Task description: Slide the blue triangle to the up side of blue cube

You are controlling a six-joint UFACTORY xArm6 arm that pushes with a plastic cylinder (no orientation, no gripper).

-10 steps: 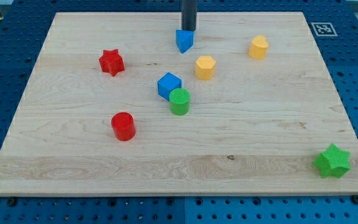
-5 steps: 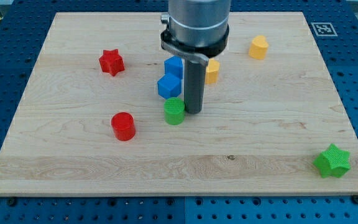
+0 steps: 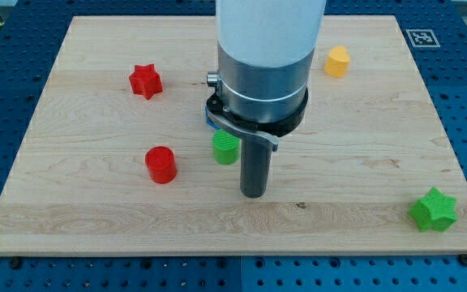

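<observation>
My arm's wide body fills the middle of the view and hides the blue triangle and most of the blue cube. Only a sliver of blue shows at the arm's left edge, just above the green cylinder. I cannot tell which blue block it is. My tip rests on the wooden board, below and a little to the right of the green cylinder, apart from it.
A red cylinder stands left of the tip. A red star lies at the upper left. A yellow block lies at the upper right. A green star sits near the board's lower right corner.
The blue triangle slid down to just above the blue cube. The green cylinder was nudged down and left. My tip has since moved down the view past the green cylinder; the arm now hides the blue blocks.
</observation>
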